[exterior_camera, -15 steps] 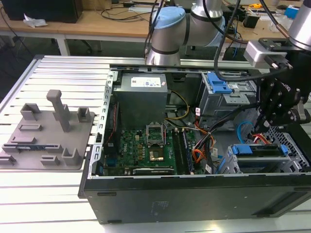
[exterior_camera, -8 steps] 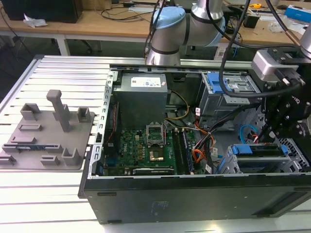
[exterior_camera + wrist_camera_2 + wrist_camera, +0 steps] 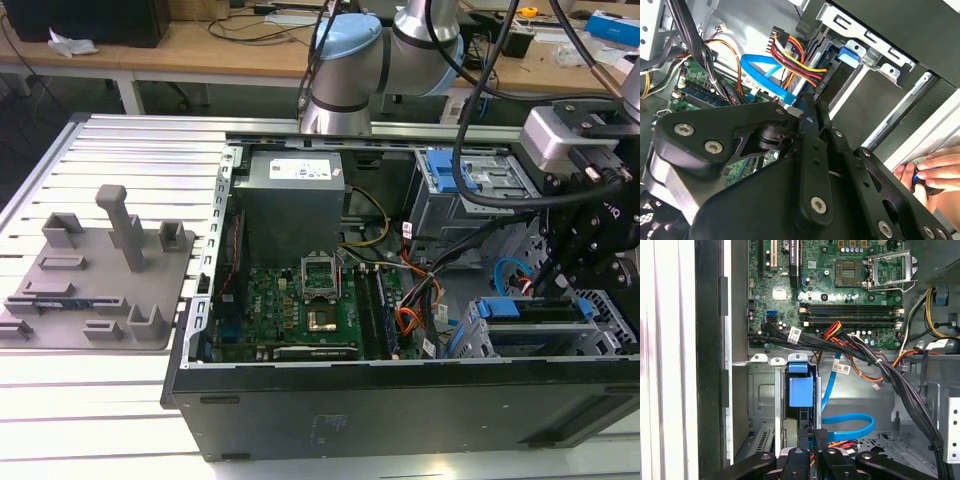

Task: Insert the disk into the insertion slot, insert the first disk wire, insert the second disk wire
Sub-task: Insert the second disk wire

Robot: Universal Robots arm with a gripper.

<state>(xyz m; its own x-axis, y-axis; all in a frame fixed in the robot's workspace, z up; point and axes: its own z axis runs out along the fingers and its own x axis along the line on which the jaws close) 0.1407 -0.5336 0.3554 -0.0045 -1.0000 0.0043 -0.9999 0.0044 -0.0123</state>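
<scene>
One gripper, fingers pinched together at black plug of first disk wire. One disk seated in insertion slot. One second disk wire looped beside it. Person's hands on small black device, off the case.

Matt black plastic gripper; glossy light-blue second disk wire at its 2 o'clock; bright blue plastic caddy of the disk at 12 o'clock, in grey sheet-metal insertion slot.
</scene>
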